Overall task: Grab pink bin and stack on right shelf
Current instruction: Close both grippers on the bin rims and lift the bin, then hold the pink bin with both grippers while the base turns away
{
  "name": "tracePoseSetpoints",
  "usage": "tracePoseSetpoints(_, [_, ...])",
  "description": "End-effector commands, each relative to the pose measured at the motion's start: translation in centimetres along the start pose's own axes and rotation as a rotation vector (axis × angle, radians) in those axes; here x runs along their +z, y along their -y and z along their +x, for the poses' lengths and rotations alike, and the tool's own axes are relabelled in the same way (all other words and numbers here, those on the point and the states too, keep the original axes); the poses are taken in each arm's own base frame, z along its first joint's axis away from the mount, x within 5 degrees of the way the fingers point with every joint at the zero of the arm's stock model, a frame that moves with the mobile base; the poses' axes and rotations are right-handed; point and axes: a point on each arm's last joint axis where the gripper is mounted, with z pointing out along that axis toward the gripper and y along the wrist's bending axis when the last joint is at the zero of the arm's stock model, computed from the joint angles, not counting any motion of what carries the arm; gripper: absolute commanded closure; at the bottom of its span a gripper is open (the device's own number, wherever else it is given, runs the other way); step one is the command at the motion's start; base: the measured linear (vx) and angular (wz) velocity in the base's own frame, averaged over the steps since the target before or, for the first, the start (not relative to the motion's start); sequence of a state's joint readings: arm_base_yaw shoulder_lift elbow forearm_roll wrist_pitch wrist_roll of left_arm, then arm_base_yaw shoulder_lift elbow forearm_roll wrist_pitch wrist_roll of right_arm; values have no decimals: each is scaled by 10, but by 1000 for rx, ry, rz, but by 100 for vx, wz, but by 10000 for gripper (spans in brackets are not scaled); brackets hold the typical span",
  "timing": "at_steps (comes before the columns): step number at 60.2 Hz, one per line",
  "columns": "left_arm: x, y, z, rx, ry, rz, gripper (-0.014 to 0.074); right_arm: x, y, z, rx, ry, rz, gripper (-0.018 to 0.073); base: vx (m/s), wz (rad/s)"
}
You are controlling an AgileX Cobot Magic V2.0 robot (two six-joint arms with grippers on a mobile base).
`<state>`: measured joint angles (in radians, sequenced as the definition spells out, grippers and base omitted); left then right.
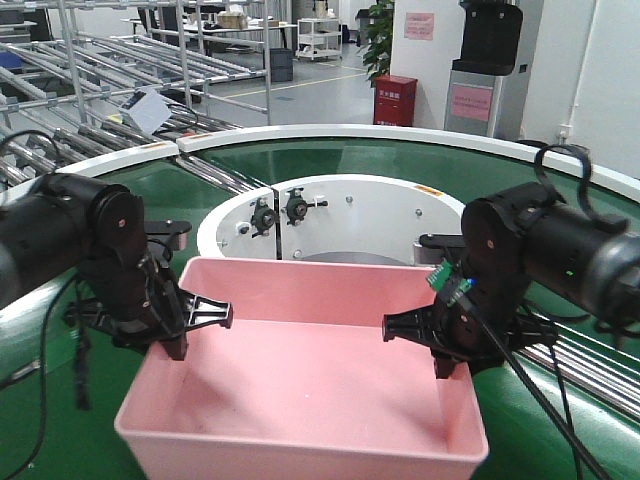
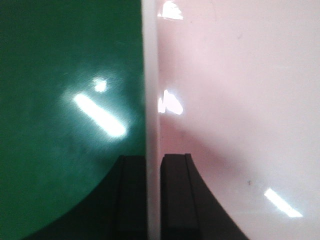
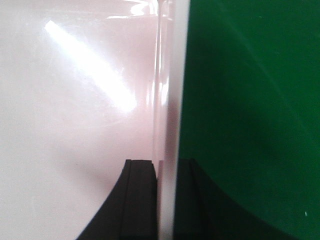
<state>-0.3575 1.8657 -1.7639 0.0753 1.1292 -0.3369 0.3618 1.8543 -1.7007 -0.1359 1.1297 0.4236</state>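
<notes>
We cannot read a single word or number in full: the red cabinet [image 1: 395, 98] beyond the green conveyor [image 1: 400, 160] bears a few white characters on its front, too small for us to make out. We see a pink wall notice [image 1: 419, 26] on the white wall [image 1: 435, 80] and a pink machine notice [image 1: 470, 102] on the grey machine [image 1: 515, 100], both in print too fine to read. A white card [image 1: 150, 108] tilted on the tube rack [image 1: 90, 60] and a small yellow label [image 1: 155, 148] on the conveyor's white rim are equally illegible to us.
</notes>
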Motion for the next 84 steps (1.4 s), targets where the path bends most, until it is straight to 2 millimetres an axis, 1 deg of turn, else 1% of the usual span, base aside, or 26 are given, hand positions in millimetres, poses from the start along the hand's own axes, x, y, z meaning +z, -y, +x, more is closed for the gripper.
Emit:
tracePoseSetpoints(1, [-51, 6, 17, -4, 176, -22, 471, -38, 13, 13, -10, 129, 46, 501, 0, 0])
tracePoseSetpoints(2, [-56, 6, 26, -9, 191, -22, 471, -45, 14, 18, -10, 148, 33, 501, 0, 0])
tracePoseSetpoints(3, [-61, 7, 29, -3, 205, -20, 471, -45, 14, 23, -15, 144, 34, 501, 0, 0])
tracePoseSetpoints(4, [-57, 9, 35, -8, 193, -26, 471, -47, 13, 27, -22, 150, 28, 501, 0, 0])
tracePoseSetpoints(5, [-63, 10, 41, -3, 213, -20, 471, -49, 13, 31, -25, 155, 22, 501, 0, 0])
tracePoseSetpoints(6, [-63, 11, 47, -9, 209, -21, 471, -51, 13, 34, -28, 163, 16, 501, 0, 0])
tracePoseSetpoints(7, [-68, 11, 53, -11, 223, -14, 471, -53, 12, 38, -31, 168, 11, 501, 0, 0])
tracePoseSetpoints(11, [-76, 13, 75, -13, 247, 6, 471, -64, 11, 56, -49, 185, -3, 500, 0, 0])
tracePoseSetpoints(15, [-80, 14, 95, -36, 255, 22, 471, -67, 10, 72, -45, 181, -13, 498, 0, 0])
tracePoseSetpoints(16, [-87, 14, 99, -39, 272, 37, 471, -67, 10, 75, -41, 183, -15, 498, 0, 0])
tracePoseSetpoints(17, [-83, 14, 106, -52, 265, 37, 471, -68, 11, 80, -43, 184, -17, 498, 0, 0])
tracePoseSetpoints(19, [-88, 13, 114, -64, 280, 51, 471, -69, 11, 86, -34, 185, -19, 498, 0, 0])
tracePoseSetpoints(26, [-91, 9, 141, -62, 286, 72, 471, -72, 16, 108, -24, 183, -31, 498, 0, 0])
tracePoseSetpoints(31, [-95, 5, 152, -75, 289, 89, 471, -74, 18, 118, -25, 187, -43, 498, 0, 0])
tracePoseSetpoints(37, [-96, 3, 157, -97, 307, 111, 471, -76, 19, 120, -27, 200, -54, 498, 0, 0])
tracePoseSetpoints(84, [-96, 4, 156, -98, 314, 126, 471, -77, 18, 118, -28, 219, -68, 498, 0, 0])
